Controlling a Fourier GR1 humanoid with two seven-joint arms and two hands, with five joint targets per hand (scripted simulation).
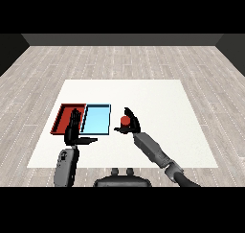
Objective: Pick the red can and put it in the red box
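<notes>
The red can (125, 122) is between the fingers and thumb of my right hand (131, 125), just right of the light blue tray. Whether the can rests on the table or is lifted I cannot tell. The red tray (63, 115) lies at the left of the white table, partly covered by my left hand (73, 130). That hand is open, fingers straight and pointing away, thumb out to the right.
The light blue tray (97, 119) lies right beside the red tray, between it and the can. The white table (158, 102) stretches wide to the right and back. Wooden floor surrounds it.
</notes>
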